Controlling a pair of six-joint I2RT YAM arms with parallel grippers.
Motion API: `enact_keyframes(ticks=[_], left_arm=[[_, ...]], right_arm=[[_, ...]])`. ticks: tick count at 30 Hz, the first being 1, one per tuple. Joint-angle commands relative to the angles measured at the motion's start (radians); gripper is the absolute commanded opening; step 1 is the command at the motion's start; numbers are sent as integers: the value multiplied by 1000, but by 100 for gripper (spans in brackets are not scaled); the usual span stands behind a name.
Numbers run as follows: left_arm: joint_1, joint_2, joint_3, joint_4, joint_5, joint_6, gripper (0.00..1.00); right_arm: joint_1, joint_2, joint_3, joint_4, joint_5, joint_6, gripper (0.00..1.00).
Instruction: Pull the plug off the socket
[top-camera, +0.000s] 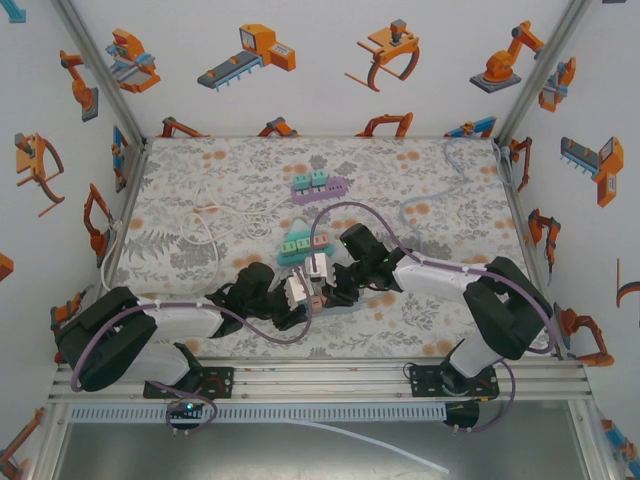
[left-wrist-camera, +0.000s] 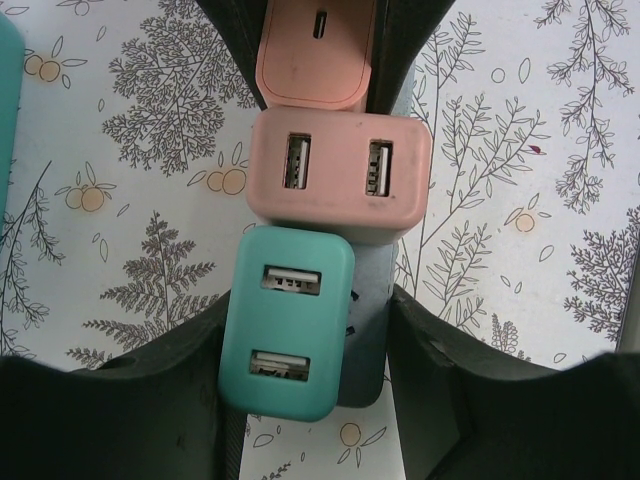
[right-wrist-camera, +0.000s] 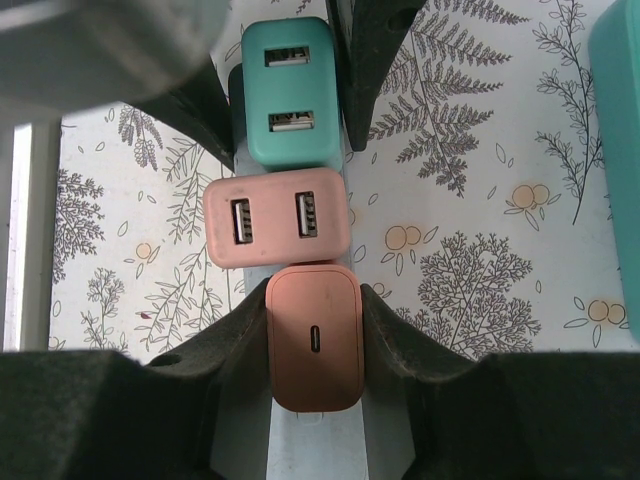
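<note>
A grey power strip (left-wrist-camera: 368, 330) lies on the floral table with three chargers plugged in a row: a teal one (left-wrist-camera: 285, 330), a pink two-port one (left-wrist-camera: 340, 175) and a salmon plug (right-wrist-camera: 315, 340) with a single port. My left gripper (left-wrist-camera: 305, 340) is shut across the strip's teal end, one finger against the teal charger, the other against the strip's side. At the other end my right gripper (right-wrist-camera: 315, 335) is shut on the salmon plug, with both pads pressed on its sides. From above, the two grippers (top-camera: 285, 300) (top-camera: 338, 272) meet over the strip (top-camera: 310, 280) near the table's front middle.
A second, teal power strip (top-camera: 305, 243) lies just behind the grippers and also shows at the edge of the right wrist view (right-wrist-camera: 615, 150). A purple strip (top-camera: 320, 185) sits farther back. A white cable (top-camera: 205, 225) runs at the left, a grey cable (top-camera: 450, 175) at the back right.
</note>
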Motion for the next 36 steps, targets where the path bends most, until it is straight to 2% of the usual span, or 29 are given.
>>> enact_keyframes(ticks=[1, 5, 9, 15, 20, 22, 24, 27, 29, 31, 34, 36], left_arm=[[1, 48, 22, -80, -52, 33, 12], [2, 78, 32, -75, -44, 17, 12], [1, 98, 39, -67, -47, 1, 10], [3, 122, 79, -162, -82, -11, 9], [3, 145, 95, -188, -102, -21, 3], [3, 153, 103, -196, -103, -23, 2], [2, 158, 108, -202, -101, -26, 1], [3, 164, 112, -208, -100, -30, 0], [3, 171, 122, -221, -97, -34, 0], [3, 184, 138, -243, -95, -40, 0], [3, 210, 155, -259, -89, -48, 0], [3, 225, 158, -258, -94, -52, 0]], right_arm=[[13, 11, 39, -28, -74, 39, 20], [13, 2, 40, 13, -119, 78, 11], [13, -10, 35, 36, -150, 102, 6], [28, -61, 14, 15, -79, 30, 4], [19, -72, 19, 106, -156, 157, 2], [19, -70, 18, 126, -158, 162, 2], [26, -66, 18, 109, -127, 124, 0], [61, -62, 51, -38, -58, -17, 0], [62, -81, 27, -4, -69, -17, 0], [55, -112, -12, 94, -92, 49, 0], [13, -129, -48, 251, -178, 232, 0], [4, -133, -56, 245, -166, 234, 0]])
